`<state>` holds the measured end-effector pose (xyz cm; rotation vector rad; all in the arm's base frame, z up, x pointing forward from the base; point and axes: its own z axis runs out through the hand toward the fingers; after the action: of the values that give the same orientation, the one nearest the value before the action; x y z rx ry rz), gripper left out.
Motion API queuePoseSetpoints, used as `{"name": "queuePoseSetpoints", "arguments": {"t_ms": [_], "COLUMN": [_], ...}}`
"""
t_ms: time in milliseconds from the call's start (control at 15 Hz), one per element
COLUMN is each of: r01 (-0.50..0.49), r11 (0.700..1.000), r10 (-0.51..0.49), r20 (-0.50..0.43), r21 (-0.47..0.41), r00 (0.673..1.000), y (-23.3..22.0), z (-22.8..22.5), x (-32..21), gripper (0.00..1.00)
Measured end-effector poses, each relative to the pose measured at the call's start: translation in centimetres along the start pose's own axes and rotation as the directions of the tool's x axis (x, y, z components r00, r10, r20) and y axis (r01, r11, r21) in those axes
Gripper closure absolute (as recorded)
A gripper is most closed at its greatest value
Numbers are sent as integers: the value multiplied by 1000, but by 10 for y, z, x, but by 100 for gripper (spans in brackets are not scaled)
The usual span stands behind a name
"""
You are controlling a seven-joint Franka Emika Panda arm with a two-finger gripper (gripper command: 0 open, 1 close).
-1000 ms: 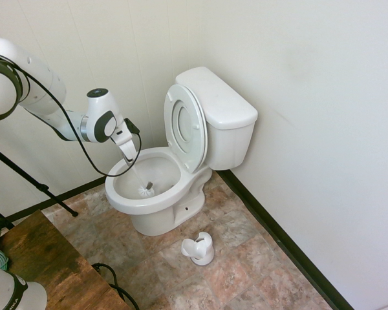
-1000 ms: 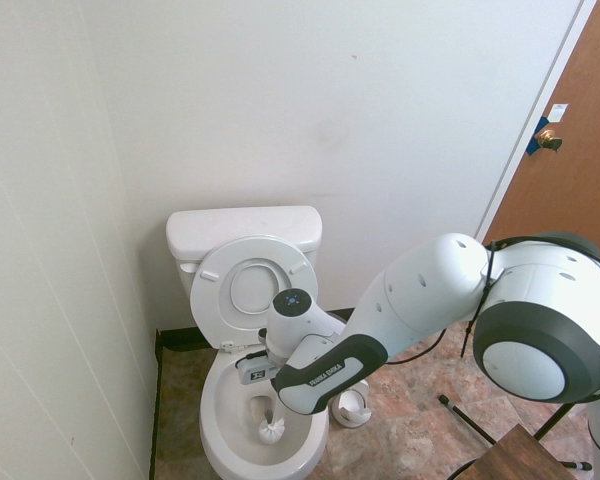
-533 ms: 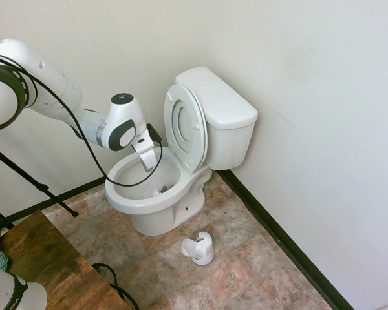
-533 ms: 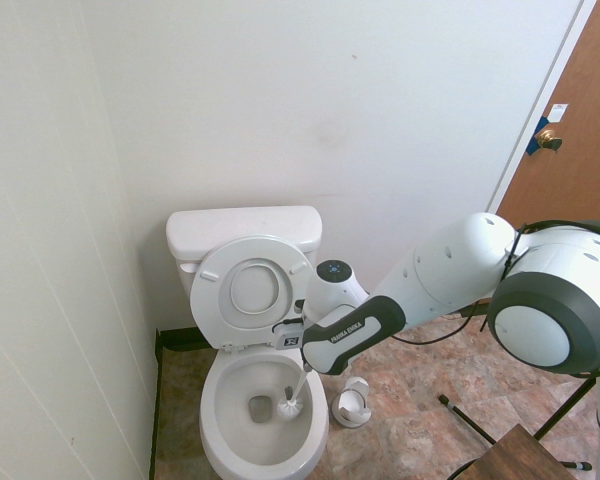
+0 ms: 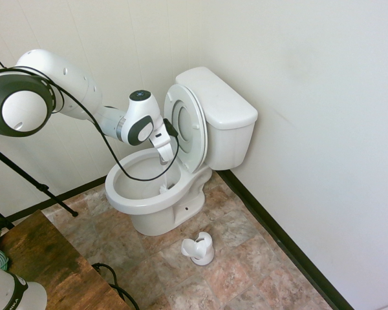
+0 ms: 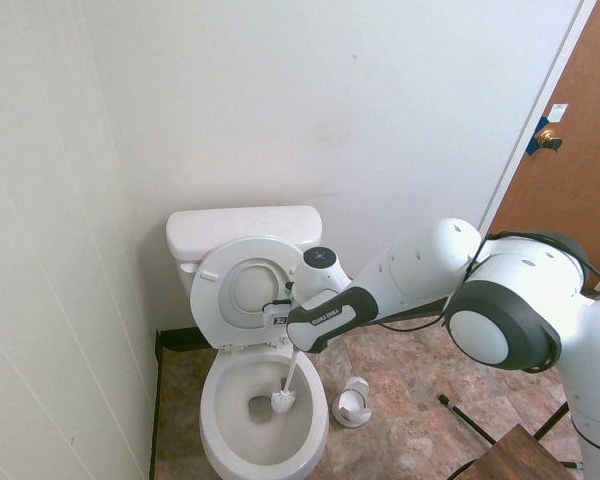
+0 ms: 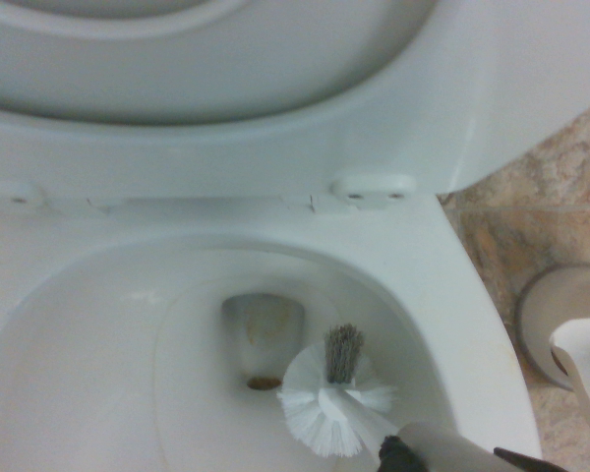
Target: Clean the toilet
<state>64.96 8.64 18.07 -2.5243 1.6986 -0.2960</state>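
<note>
Your gripper (image 5: pixel 163 157) has swept across the toilet (image 5: pixel 156 187) bowl toward the raised seat and tank. The brush (image 6: pixel 284 400) head went from the front of the bowl to beside the drain.

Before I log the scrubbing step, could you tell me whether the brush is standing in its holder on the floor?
No, the brush is inside the toilet bowl, while the holder sits empty.

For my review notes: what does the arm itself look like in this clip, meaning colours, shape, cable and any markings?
A glossy white arm of rounded segments with dark grey bands at the joints and big round grey-and-white joint caps. The link before the wrist has a dark grey panel with small white lettering. A black cable hangs looped along it. The gripper is white.
</note>
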Motion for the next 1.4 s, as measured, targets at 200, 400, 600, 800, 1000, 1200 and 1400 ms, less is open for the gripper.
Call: {"name": "queuePoseSetpoints", "arguments": {"t_ms": [200, 400, 600, 800, 1000, 1200, 1400], "r01": [6, 20, 35, 44, 47, 59, 67], "r11": [1000, 999, 998, 998, 998, 997, 994], "r10": [-6, -20, -35, -44, -47, -59, -66], "r20": [-5, -3, 0, 1, -1, -4, -23], "r21": [11, 32, 51, 51, 49, 58, 84], "r00": [1000, 1000, 999, 999, 999, 998, 998], "y": [-17, -34, -49, -54, -54, -48, -30], "z": [9, 7, -2, -2, -4, -31, -91], "x": [-15, -39, -72, -88, -87, -89, -82], "gripper": [100, 100, 100, 100, 100, 100, 100]}}
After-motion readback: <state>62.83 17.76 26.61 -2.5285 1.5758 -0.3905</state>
